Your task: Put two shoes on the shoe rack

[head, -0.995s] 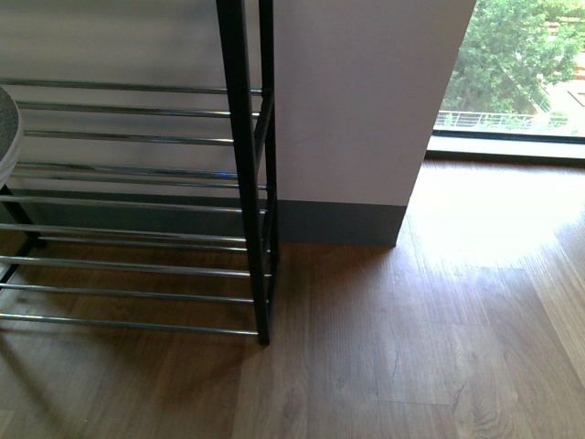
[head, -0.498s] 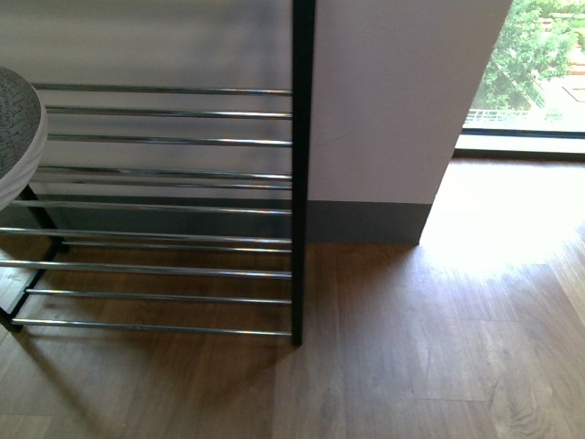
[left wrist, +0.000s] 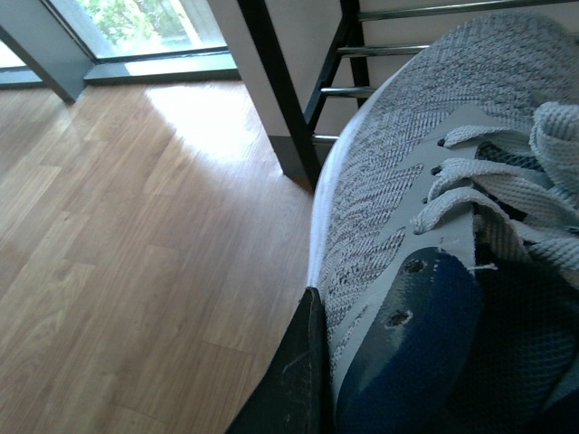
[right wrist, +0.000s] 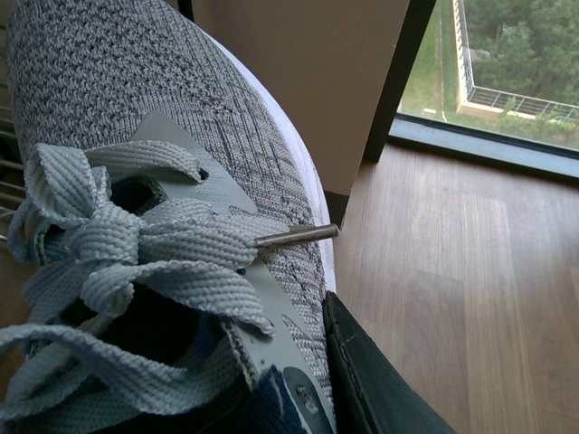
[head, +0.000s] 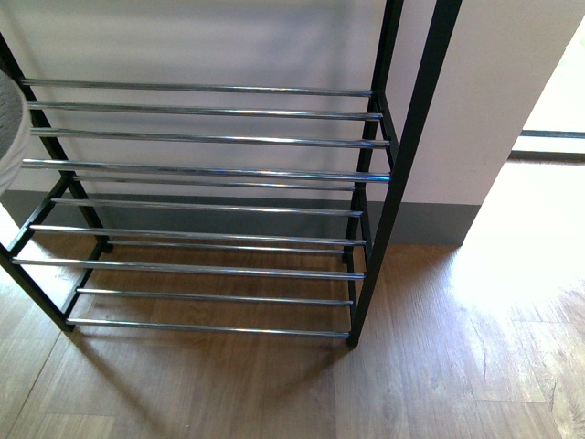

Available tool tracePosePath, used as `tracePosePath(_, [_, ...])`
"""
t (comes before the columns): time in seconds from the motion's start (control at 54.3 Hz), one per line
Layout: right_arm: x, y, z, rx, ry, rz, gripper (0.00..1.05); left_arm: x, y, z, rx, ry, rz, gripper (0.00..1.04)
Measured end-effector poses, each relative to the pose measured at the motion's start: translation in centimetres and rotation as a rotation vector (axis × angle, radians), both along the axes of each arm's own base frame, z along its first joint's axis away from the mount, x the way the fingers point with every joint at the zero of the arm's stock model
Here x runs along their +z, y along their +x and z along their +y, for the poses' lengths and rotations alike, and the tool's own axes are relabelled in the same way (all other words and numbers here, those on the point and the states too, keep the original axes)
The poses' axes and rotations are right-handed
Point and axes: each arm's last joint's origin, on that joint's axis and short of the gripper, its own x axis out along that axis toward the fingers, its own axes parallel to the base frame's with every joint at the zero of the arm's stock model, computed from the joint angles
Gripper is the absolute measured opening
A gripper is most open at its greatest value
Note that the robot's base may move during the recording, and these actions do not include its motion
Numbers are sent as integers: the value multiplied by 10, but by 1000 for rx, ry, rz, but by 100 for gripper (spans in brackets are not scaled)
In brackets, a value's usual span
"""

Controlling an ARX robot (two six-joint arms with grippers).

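Two grey knit sneakers with thick white soles, both off rack: left sneaker clamped in left gripper, dark finger against its side; right sneaker clamped in right gripper. Black metal shoe rack with silver rods on wood floor against white wall

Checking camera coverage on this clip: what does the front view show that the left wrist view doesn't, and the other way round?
Front view only: the shoe rack across its full width, with both black side frames and tiers of silver rods, those in view bare.
Left wrist view only: the grey sneaker close up, with its laces and dark blue lining, one dark finger against its side, and greenery outside a window.
Both: a rack post and rods, the wood floor, the pale wall, and the sneaker, only a sliver at the front view's left edge.
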Motion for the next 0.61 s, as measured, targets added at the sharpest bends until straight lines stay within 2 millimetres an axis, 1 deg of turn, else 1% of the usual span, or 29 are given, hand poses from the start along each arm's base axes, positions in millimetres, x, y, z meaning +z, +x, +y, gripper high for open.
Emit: tracePosePath(0.608, [0, 0, 0, 1, 1, 0, 1, 0, 0, -1, -8, -2, 0, 2])
